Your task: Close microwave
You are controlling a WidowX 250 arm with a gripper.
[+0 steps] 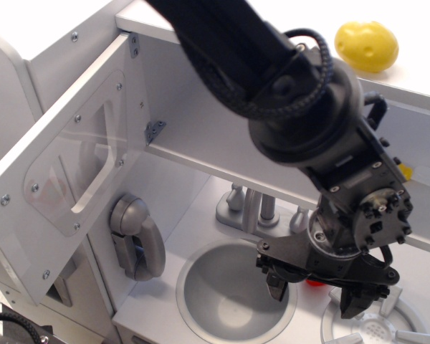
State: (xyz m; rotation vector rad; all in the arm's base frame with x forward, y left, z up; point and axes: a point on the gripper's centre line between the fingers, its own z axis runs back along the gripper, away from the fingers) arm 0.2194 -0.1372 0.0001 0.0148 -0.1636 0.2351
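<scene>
Clearly the microwave (201, 107) door (64, 179) stands swung open at upper left: light, stiff, hinged, best pushed on its flat panel. The pincer (315, 292) hangs released, empty, over the counter (150, 308) sink (229, 297).

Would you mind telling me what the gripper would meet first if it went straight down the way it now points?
The gripper points down with jaws open, over the counter between the sink bowl and the stove burner. It would probably meet that counter first, though depth is unclear.
</scene>
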